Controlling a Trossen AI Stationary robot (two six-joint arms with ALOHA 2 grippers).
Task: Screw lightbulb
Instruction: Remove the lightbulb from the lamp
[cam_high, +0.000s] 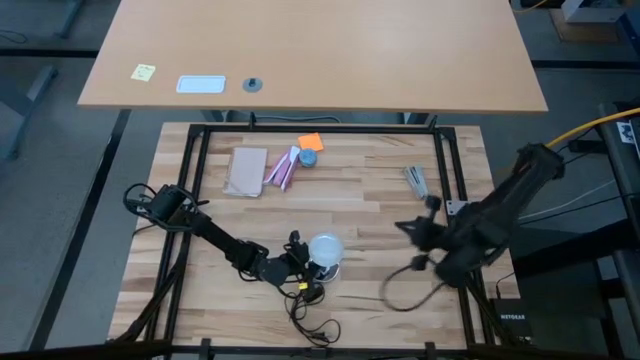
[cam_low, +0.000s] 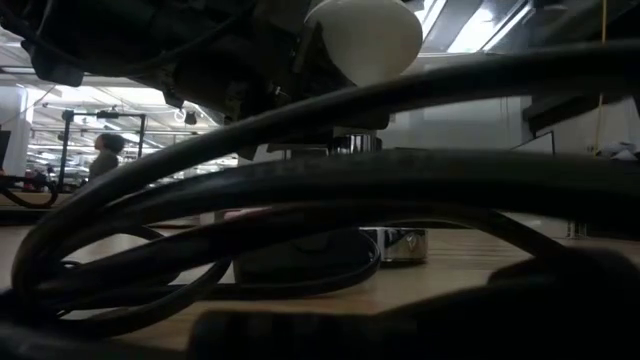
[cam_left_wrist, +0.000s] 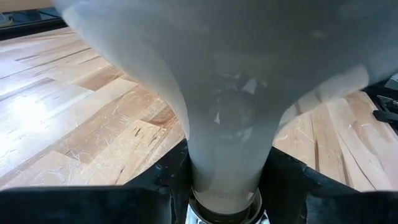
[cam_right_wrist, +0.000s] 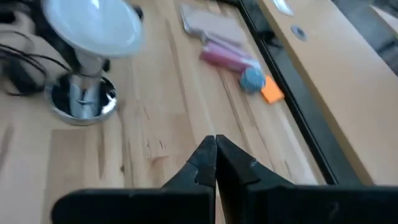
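Observation:
The frosted white lightbulb (cam_high: 326, 248) stands upright on the round silvery socket (cam_right_wrist: 84, 106), near the middle of the table's near part. In the left wrist view its globe fills the picture and tapers to a narrow neck (cam_left_wrist: 227, 155). My left gripper (cam_high: 300, 266) reaches in from the table's left, shut on that neck. My right gripper (cam_right_wrist: 215, 155) hangs shut above the table to the right of the bulb (cam_high: 408, 230), well clear of it, with nothing between its fingers. My left gripper pinches the lower, narrowest end of the bulb's neck (cam_left_wrist: 225, 186) between its two fingers (cam_left_wrist: 168, 183), just above the socket's silvery collar (cam_left_wrist: 227, 214). The fingers come nearly level from the table's left. The bulb stands upright on the socket, its globe above the fingers.
Dark cords loop on the wood near the socket (cam_high: 310, 312). At the far side lie a beige flat piece (cam_high: 247, 170), a pink-and-white packet (cam_high: 282, 170), an orange and blue item (cam_high: 310, 148) and a small metal part (cam_high: 415, 180). Black rails (cam_high: 200, 180) frame the table.

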